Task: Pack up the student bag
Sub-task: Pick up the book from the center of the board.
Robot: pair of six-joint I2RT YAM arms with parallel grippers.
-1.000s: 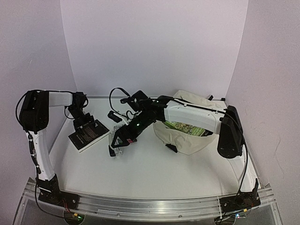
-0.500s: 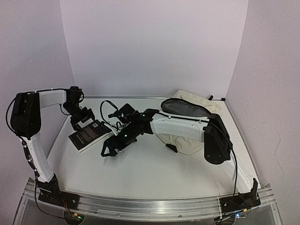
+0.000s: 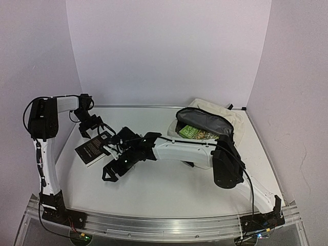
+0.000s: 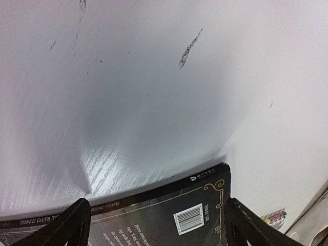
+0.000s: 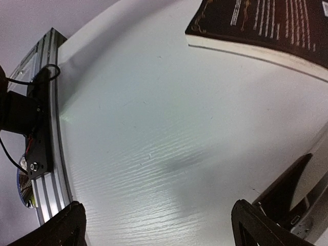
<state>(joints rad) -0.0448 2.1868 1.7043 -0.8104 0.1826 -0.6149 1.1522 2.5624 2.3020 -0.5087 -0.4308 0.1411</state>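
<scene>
The student bag (image 3: 225,119) lies at the back right, cream with its mouth open on the dark grey lining, and a green item (image 3: 197,132) shows inside. A black book (image 3: 91,149) with gold trim and a barcode lies at the left. My left gripper (image 3: 96,131) is open and low over the book's far end (image 4: 154,220), with both fingers along its far edge. My right gripper (image 3: 109,172) is open and empty over bare table, just in front of the book (image 5: 266,25) and far from the bag.
The right arm (image 3: 179,149) stretches across the middle of the table, from the bag side to the book. The metal front rail (image 5: 41,118) lies close to the right gripper. A small colourful object (image 4: 274,218) peeks in beside the book. Walls close in the back and sides.
The right arm has swung left and toward the front, away from the bag, uncovering its open mouth. The left gripper has shifted over the book's far end.
</scene>
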